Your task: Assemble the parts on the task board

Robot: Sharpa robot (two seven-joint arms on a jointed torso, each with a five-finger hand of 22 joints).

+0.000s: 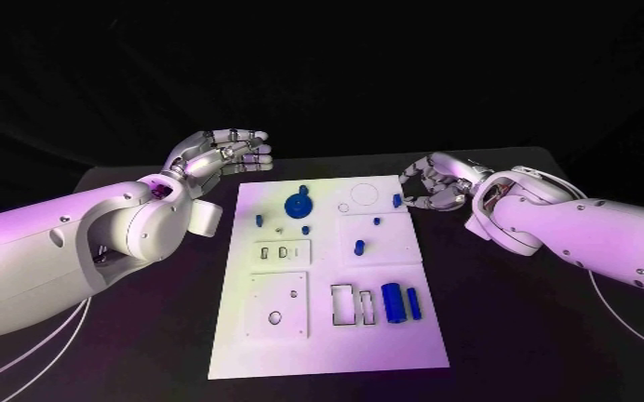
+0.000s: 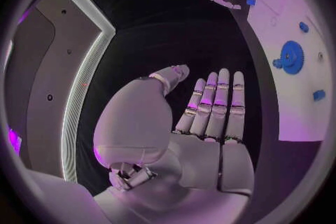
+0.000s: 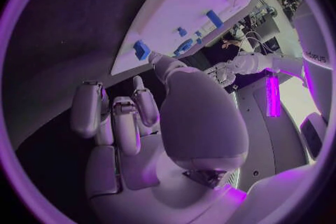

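From the head camera I see the task board (image 1: 328,328) lying in the middle of the black bench (image 1: 510,328), long side running away from me. My left hand (image 1: 225,154) hovers off the board's far left corner, over the bench; its fingers (image 2: 218,102) are stretched out straight, lying side by side, and hold nothing. My right hand (image 1: 432,186) sits just beside the board's far right edge with its fingers (image 3: 115,123) curled inward; I see nothing in them, though the thumb tip lies very close to a small blue block (image 3: 142,49) at the board's edge, and I cannot tell whether it touches.

On the board, a blue gear (image 1: 301,203) stands in the far part, left of centre. A small blue peg (image 1: 360,247) sits near the middle, with several smaller blue pieces scattered around the far half. Toward the near right, a blue cylinder (image 1: 394,301) lies beside a thinner blue bar (image 1: 415,302), just right of two rectangular slots (image 1: 355,304).
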